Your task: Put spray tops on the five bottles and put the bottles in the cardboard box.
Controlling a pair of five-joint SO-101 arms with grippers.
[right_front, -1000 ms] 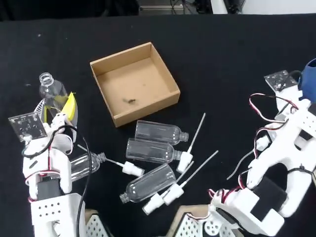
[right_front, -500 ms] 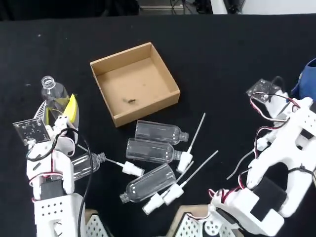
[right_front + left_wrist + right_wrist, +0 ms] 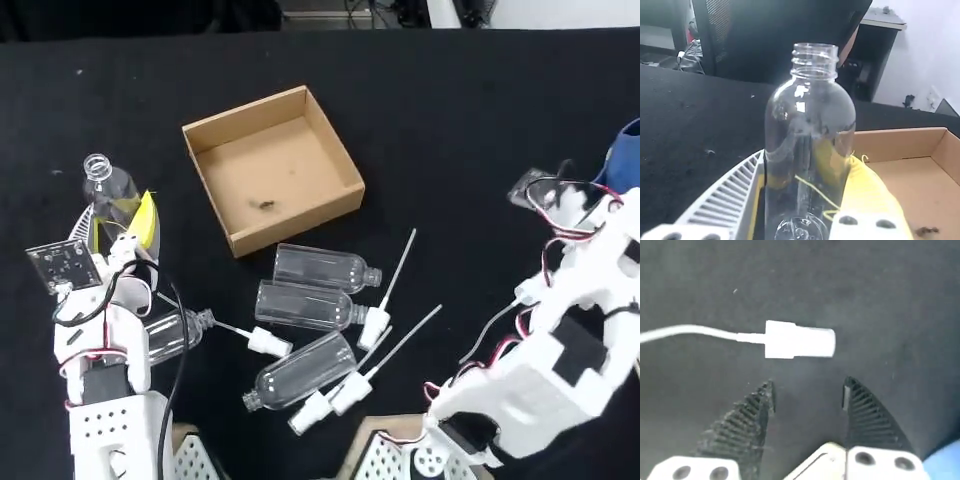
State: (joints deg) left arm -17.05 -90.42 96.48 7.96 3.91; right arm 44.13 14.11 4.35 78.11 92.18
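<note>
— Three loose bottles (image 3: 300,305) lie just in front of the cardboard box (image 3: 300,222).
— Anything held?
— Left pincer (image 3: 807,167) grasps a capless bottle (image 3: 810,115) left of the box. Right pincer (image 3: 807,390), released, hangs over a spray top (image 3: 800,342) on the tabletop (image 3: 890,285), well right of the box.
</note>
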